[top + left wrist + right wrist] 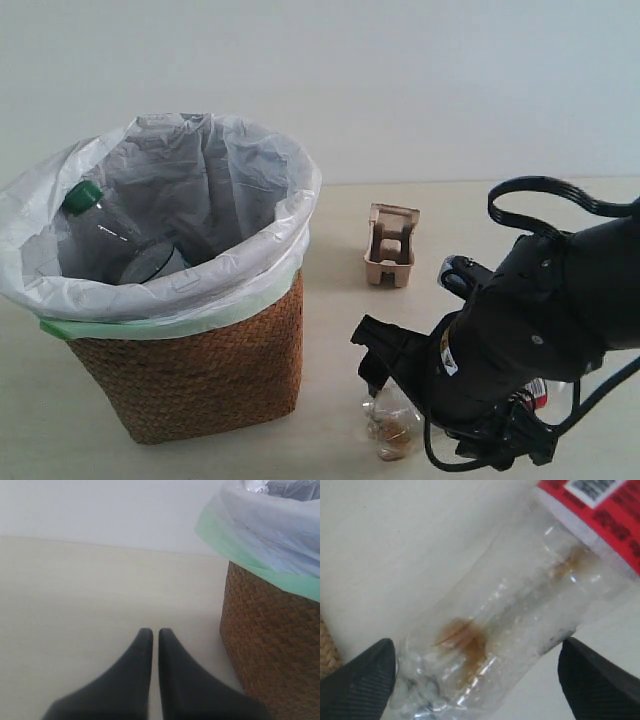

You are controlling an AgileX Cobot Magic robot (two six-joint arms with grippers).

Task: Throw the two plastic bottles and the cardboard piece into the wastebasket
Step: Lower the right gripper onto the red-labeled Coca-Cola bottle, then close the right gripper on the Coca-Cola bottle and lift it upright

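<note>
The wastebasket [195, 370] stands at the left, its white liner [255, 190] folded over the rim. Inside it leans the green-capped bottle [110, 235]. The tan cardboard piece [390, 245] sits on the table right of the basket. The red-label bottle [520, 615], with brown dregs, lies on the table under my right arm, its base [392, 428] showing. My right gripper [477, 677] is open and straddles this bottle's lower body; one finger [365, 680] is against it and the other stands apart. My left gripper [155, 637] is shut and empty, well above the table beside the basket wall [270, 640].
The pale table [340, 330] runs back to a white wall. My right arm [530, 330] and its cable fill the lower right and hide most of the red-label bottle. The left arm is out of the exterior view.
</note>
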